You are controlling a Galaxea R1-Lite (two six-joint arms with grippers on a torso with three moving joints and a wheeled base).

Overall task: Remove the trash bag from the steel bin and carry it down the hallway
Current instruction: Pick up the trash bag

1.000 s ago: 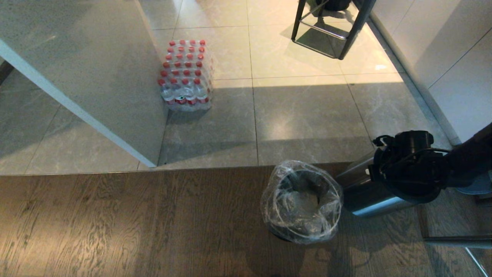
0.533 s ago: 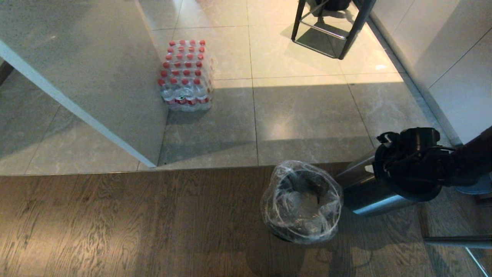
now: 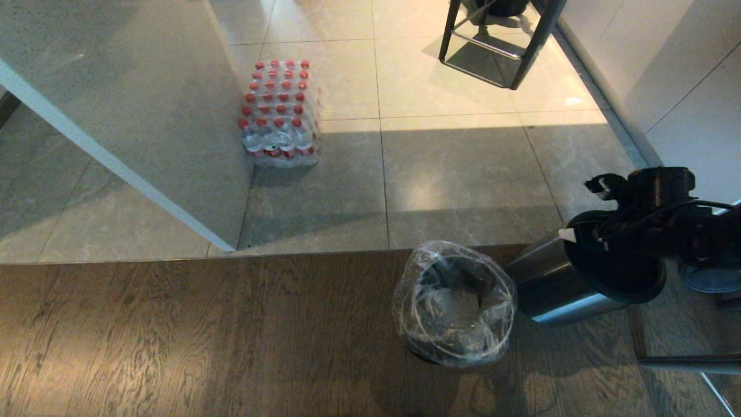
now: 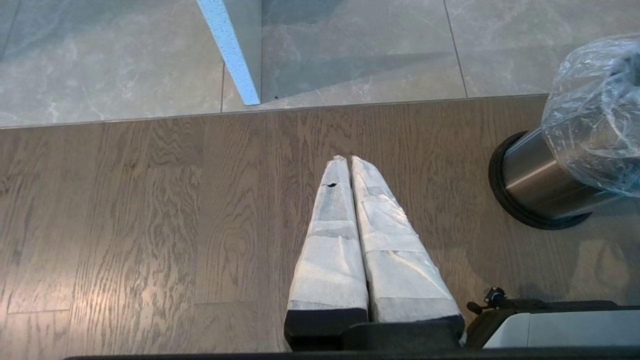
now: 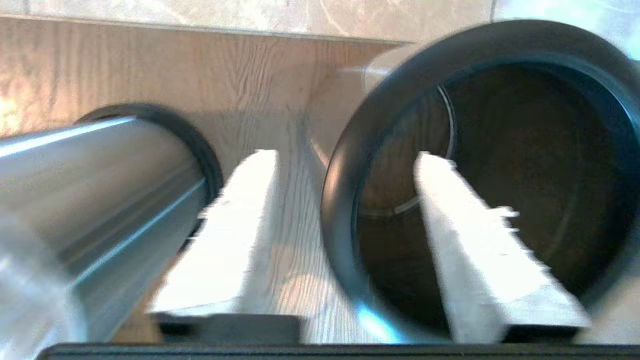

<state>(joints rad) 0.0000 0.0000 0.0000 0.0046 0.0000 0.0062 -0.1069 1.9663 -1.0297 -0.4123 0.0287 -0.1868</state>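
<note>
Bare brown wood-plank floor (image 3: pixel 191 336) lay open from nine to six o'clock of the clear crinkled bag-lined steel bin (image 3: pixel 454 304). At its three o'clock, just beside it, a second shiny steel cylinder with a black rim (image 3: pixel 570 284) blocked passage, the right claw (image 5: pixel 345 240) straddling that rim with fingers apart.
</note>
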